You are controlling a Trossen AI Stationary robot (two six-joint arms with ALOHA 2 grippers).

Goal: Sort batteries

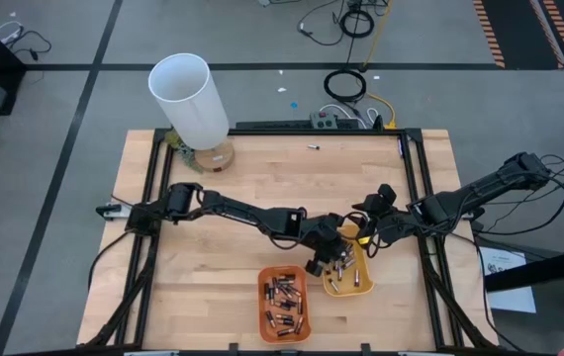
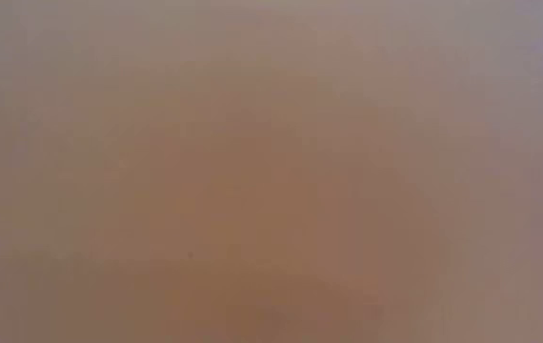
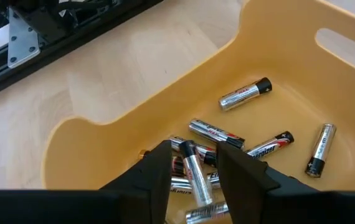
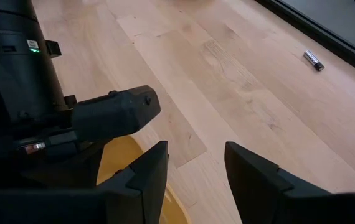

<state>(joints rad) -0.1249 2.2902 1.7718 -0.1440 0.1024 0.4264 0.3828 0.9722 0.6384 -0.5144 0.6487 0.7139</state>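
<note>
A yellow tray (image 3: 184, 74) holds several silvery batteries (image 3: 245, 94), lying on its floor. My left gripper (image 3: 194, 149) is open well above this tray's floor. One silvery battery (image 3: 197, 180) lies lengthwise below its fingers on top of the pile. An orange tray (image 1: 263, 297) beside it holds several dark batteries (image 1: 284, 302). My right gripper (image 4: 196, 152) is open over bare table by the yellow tray's far right corner (image 1: 373, 237), with nothing between its fingers. The low view shows only blur.
A tall white tube (image 1: 191, 99) stands on a round base at the table's far left. One loose battery (image 1: 314, 147) lies near the far edge, also in the right wrist view (image 4: 313, 60). A black frame (image 1: 416, 178) borders the table.
</note>
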